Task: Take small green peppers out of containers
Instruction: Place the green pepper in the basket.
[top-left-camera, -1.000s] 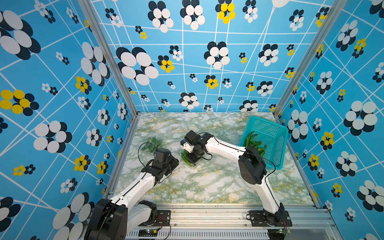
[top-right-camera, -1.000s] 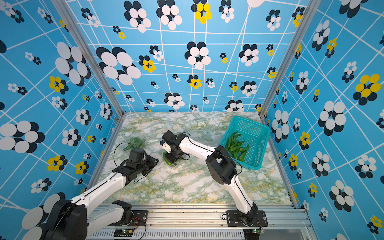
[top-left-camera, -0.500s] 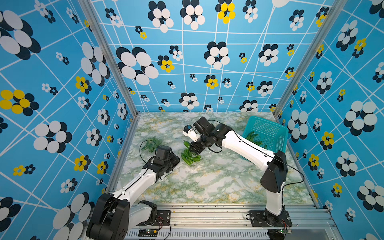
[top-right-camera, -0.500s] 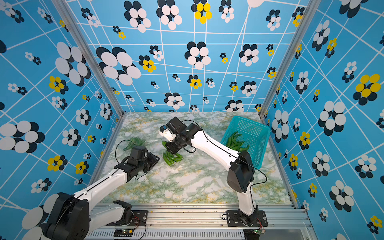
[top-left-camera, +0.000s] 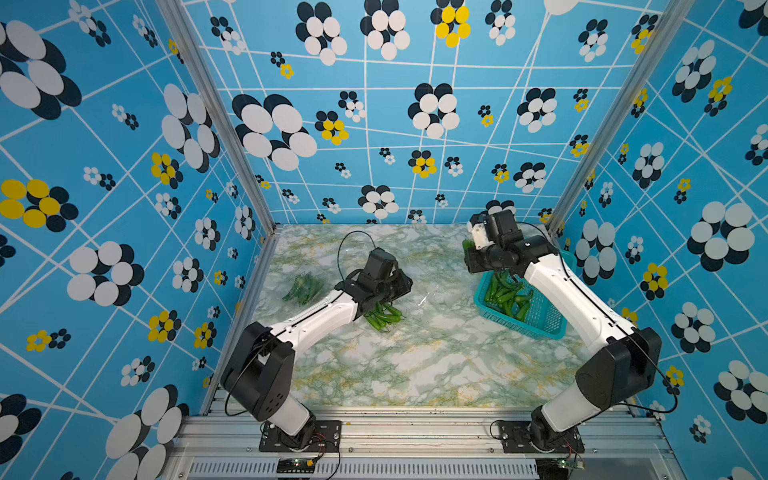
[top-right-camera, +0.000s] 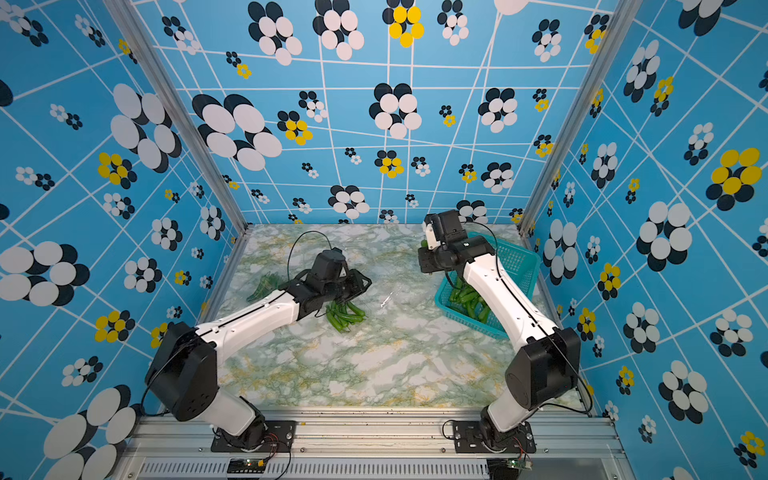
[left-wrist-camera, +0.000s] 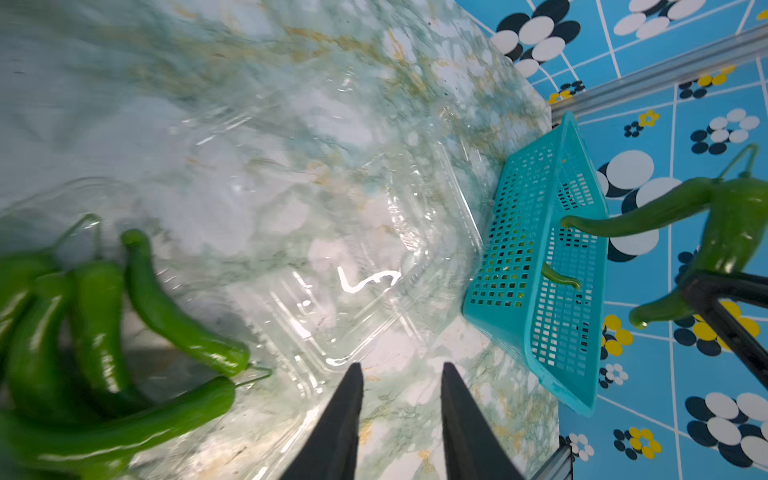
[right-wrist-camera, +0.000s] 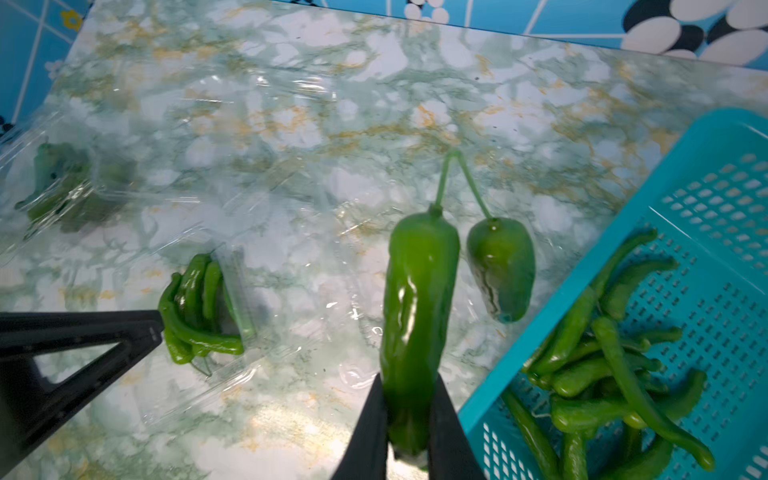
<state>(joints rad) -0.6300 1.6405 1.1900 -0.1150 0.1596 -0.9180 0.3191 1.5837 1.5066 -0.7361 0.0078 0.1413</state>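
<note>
My right gripper (right-wrist-camera: 409, 399) is shut on a small green pepper (right-wrist-camera: 417, 299), held in the air beside the teal basket (top-left-camera: 540, 328); a second pepper (right-wrist-camera: 503, 270) hangs next to the first. In both top views only a bit of green (top-left-camera: 466, 245) (top-right-camera: 424, 245) shows at that gripper. My left gripper (left-wrist-camera: 401, 365) stands open with nothing between its fingers, low over a clear container (left-wrist-camera: 332, 249). A bunch of peppers (top-left-camera: 382, 318) (left-wrist-camera: 95, 332) lies in a clear container just beside it. Another clear container with peppers (top-left-camera: 303, 286) sits at the left.
The teal basket (top-right-camera: 519, 257) at the right holds several peppers (right-wrist-camera: 602, 374). Thin clear plastic (top-left-camera: 424, 299) glints on the marble between the arms. Patterned blue walls close in the left, back and right sides.
My right gripper has risen from the table's middle and swung right to the basket with peppers in it. My left gripper has slid right, over the bunch left lying there.
</note>
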